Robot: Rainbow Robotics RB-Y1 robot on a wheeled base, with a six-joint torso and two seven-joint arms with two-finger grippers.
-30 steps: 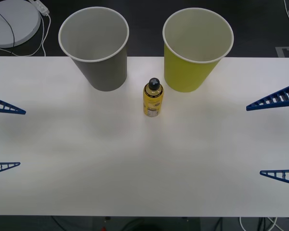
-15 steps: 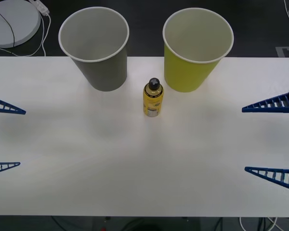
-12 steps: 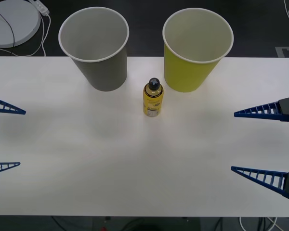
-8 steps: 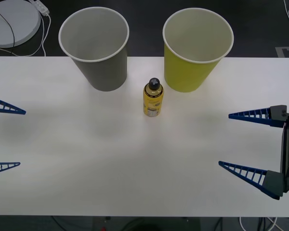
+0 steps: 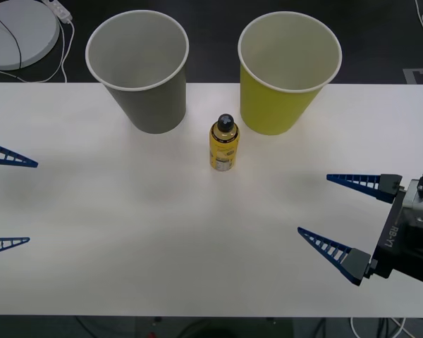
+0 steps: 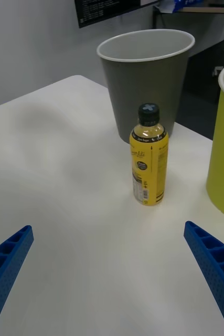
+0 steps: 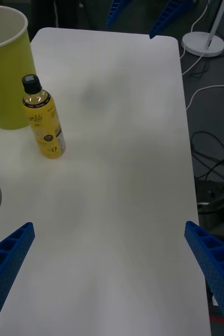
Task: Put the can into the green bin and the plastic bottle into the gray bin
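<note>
The plastic bottle (image 5: 224,143), yellow-labelled with a black cap, stands upright on the white table (image 5: 127,232) between and just in front of the two bins. Behind it on the left stands the gray bin (image 5: 137,70), and on the right the green bin (image 5: 285,77). The can is out of view. My right gripper (image 5: 314,204) is open over the table's right part, pointing toward the bottle (image 6: 149,157) and well short of it. At the left edge my left gripper (image 5: 32,203) is open and holds nothing. The left wrist view shows the bottle (image 7: 43,123) beside the green bin (image 7: 4,68).
A round white base (image 5: 17,32) with a cable lies on the floor behind the table's left corner. More cables run over the floor beside the table (image 7: 216,152). Bare tabletop lies between both grippers and the bottle.
My right gripper has come in from the right edge toward the table's middle, its wrist now showing. The left gripper, bottle and bins have not moved.
</note>
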